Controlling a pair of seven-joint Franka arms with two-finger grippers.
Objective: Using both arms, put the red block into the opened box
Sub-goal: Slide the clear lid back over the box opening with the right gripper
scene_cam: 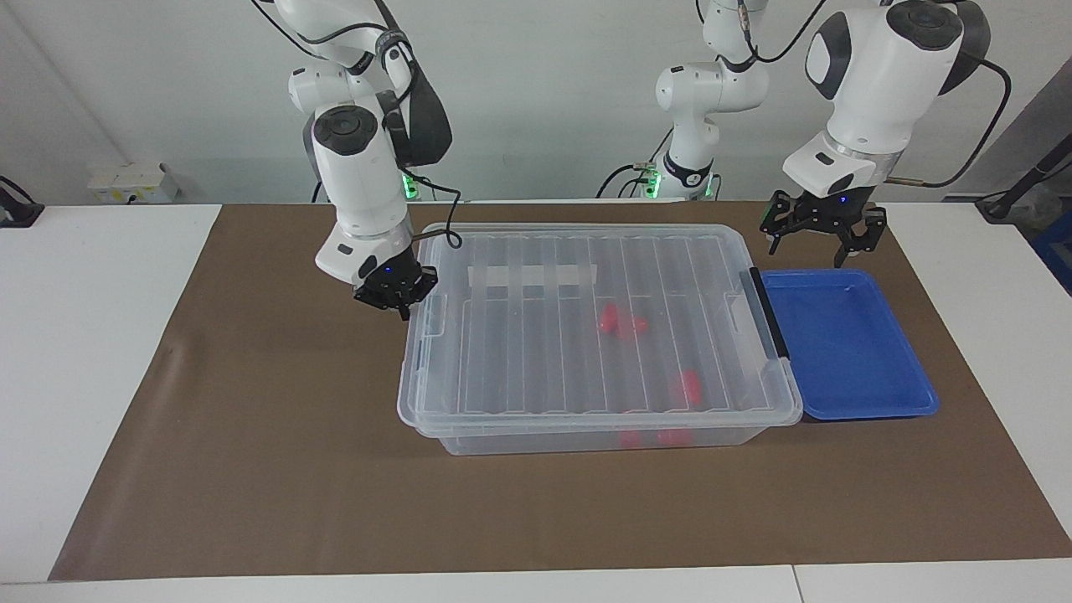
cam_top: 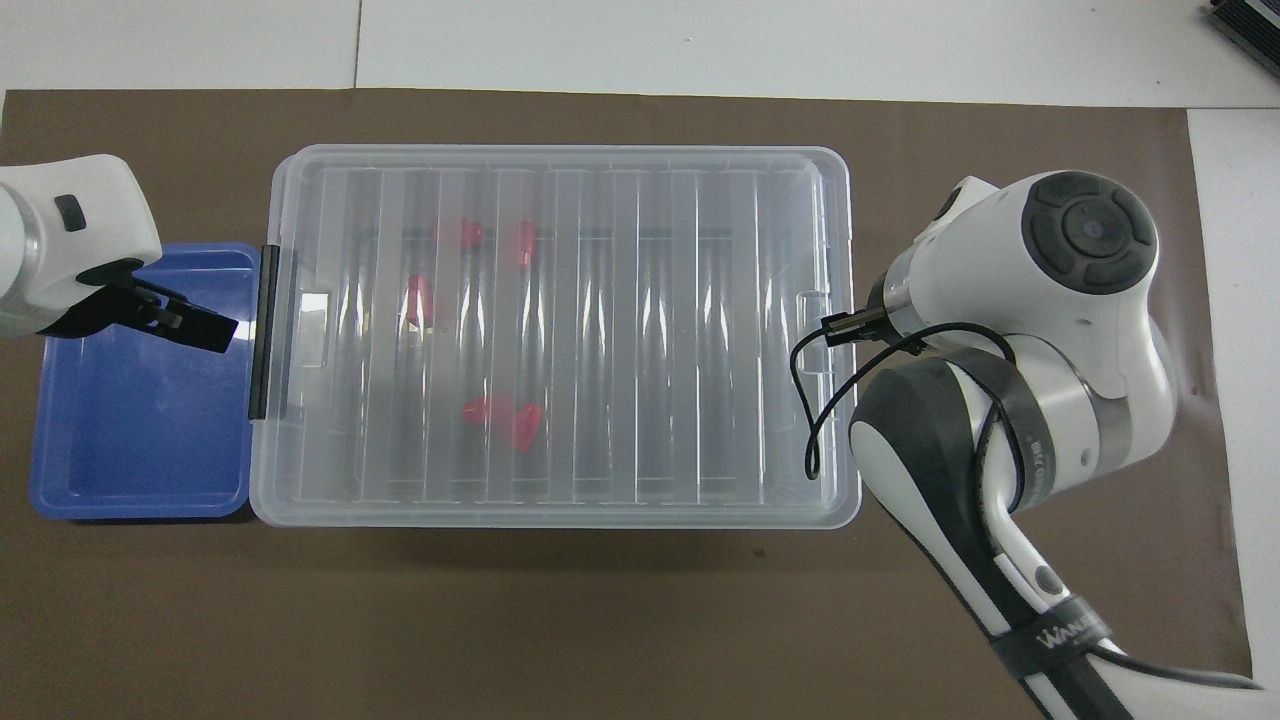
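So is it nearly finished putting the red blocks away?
Nearly, it seems. Several red blocks already lie inside the box, and its lid sits flat on top. The blue tray is empty. The shut right gripper is at the lid's edge; the open left gripper hovers by the tray, holding nothing.
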